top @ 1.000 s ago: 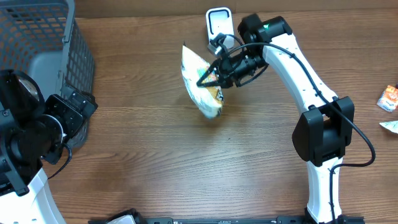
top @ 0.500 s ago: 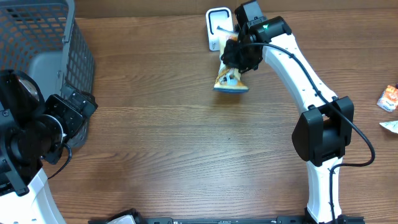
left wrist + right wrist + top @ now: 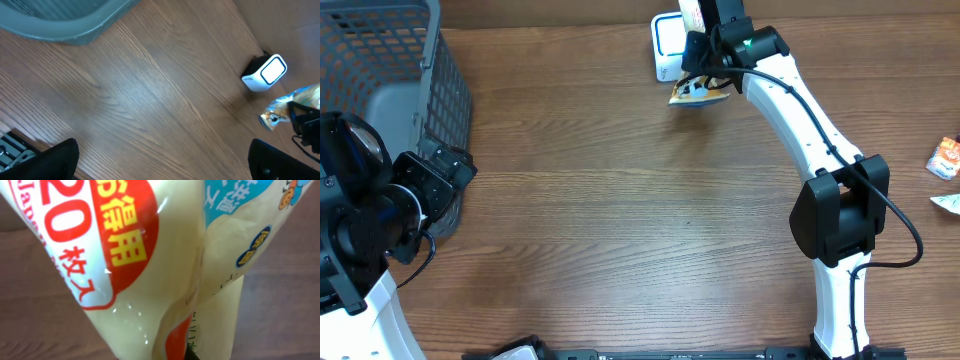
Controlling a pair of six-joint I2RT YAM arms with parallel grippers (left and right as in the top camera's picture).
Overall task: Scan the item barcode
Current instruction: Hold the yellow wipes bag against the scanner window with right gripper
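Our right fingers (image 3: 708,62) are clamped on the packet (image 3: 698,92), which sticks out past their tips, with the white scanner (image 3: 668,40) just beside them. Our left fingers (image 3: 57,161) stand wide apart over the bench (image 3: 150,100), holding nothing, and the grey basket (image 3: 380,70) is close beside them.
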